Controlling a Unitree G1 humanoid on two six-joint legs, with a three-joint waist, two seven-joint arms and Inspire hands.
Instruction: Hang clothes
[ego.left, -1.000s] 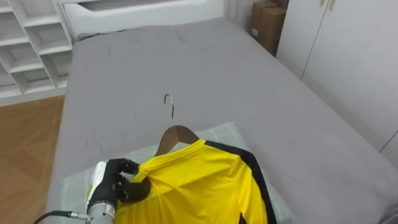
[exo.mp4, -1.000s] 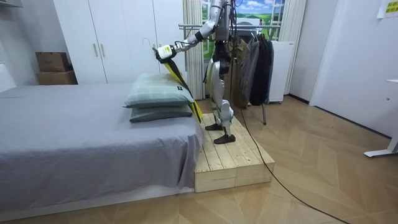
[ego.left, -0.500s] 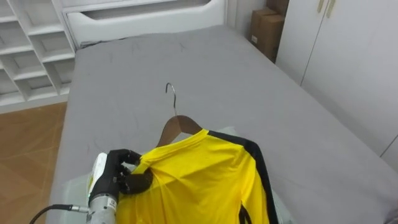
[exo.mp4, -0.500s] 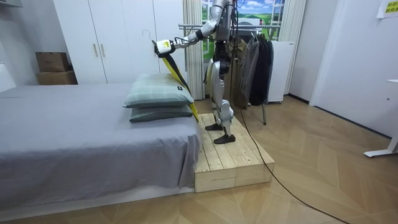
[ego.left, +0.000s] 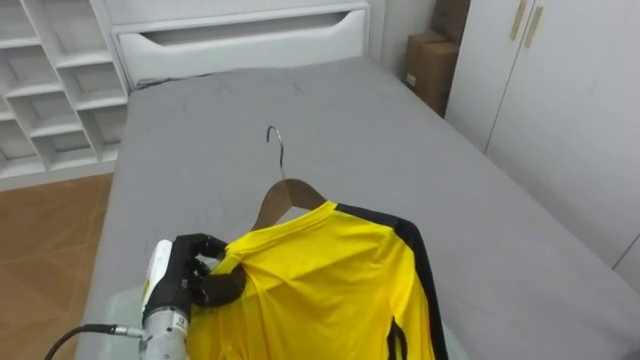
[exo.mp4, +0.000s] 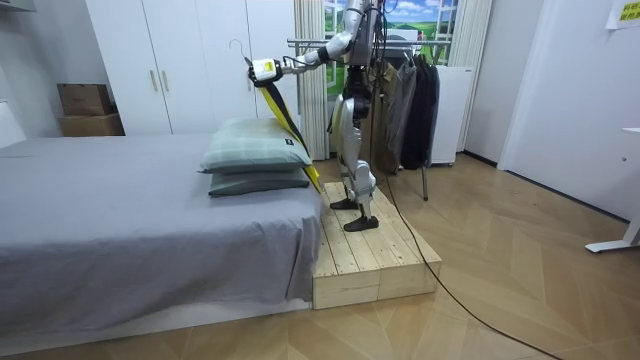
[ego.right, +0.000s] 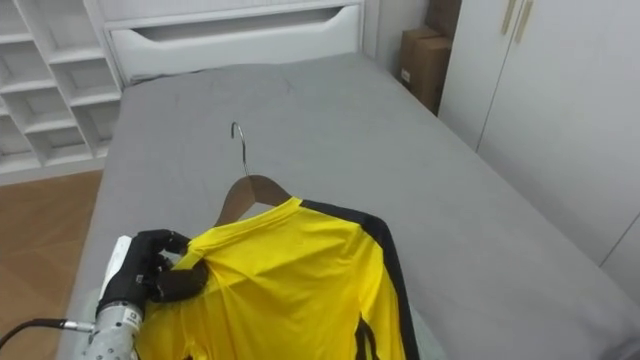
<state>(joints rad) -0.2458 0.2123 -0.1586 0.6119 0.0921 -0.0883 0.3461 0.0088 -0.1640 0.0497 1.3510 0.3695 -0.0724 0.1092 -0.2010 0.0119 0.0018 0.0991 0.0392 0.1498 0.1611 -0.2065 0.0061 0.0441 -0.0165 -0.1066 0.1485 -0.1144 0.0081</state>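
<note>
While the robot stands on the wooden platform at the bed, I read the left hand at 7 o'clock, clenched on the yellow shirt at its shoulder. The shirt sits on the wooden hanger, held up over the bed, hook pointing to 12. In the room view it hangs just beside the pillows.

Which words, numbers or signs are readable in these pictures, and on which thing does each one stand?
No text can be read here.
Yellow sheet on the wall: any print is too small to read.
Yellow shirt held by the left hand: no print on the side shown.
Cardboard box: no readable marks.
</note>
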